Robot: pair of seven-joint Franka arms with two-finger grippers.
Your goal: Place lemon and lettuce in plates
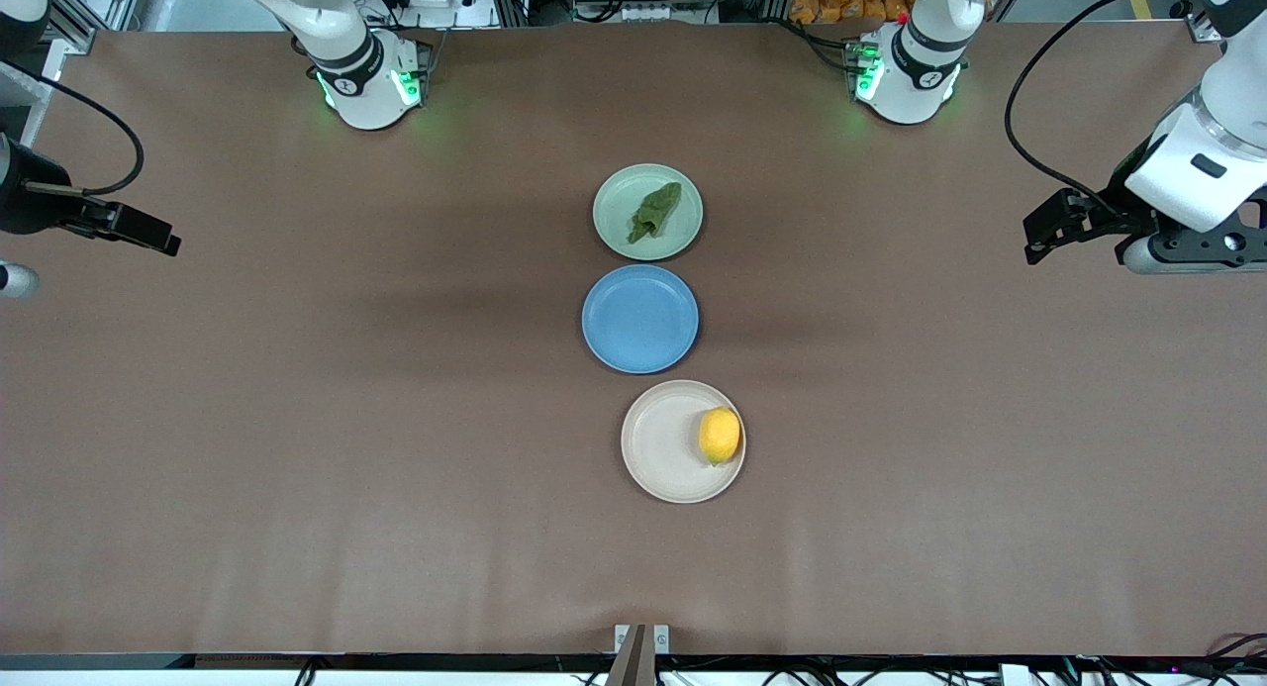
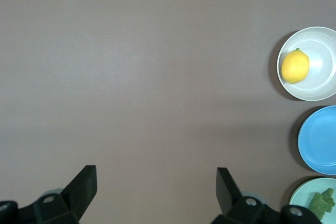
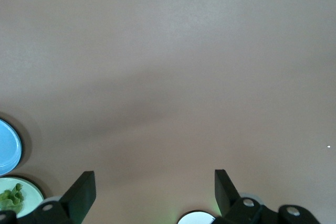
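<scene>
- The brown table (image 1: 297, 419) carries three plates in a row down its middle, well away from both arms.
- The left arm waits off at its own end of the table; the left gripper (image 1: 1037, 239) hangs over bare tabletop there, its jaws spread wide with nothing between them.
- The right arm waits at its end too; the right gripper (image 1: 158, 239) hovers over bare tabletop, jaws likewise spread and empty.
- The blue plate (image 1: 639, 318) sits in the middle of the row, with nothing in it.
- The pale mint green plate (image 1: 614, 196) is the one farthest from the front camera, just beside the blue one.
- The beige-white plate (image 1: 658, 448) is nearest the front camera.
- The lettuce (image 1: 654, 212) lies inside the mint plate, well apart from either set of jaws.
- The lemon (image 1: 719, 436) rests in the beige-white plate, against the rim toward the left arm's end, and no jaw is anywhere near it.
</scene>
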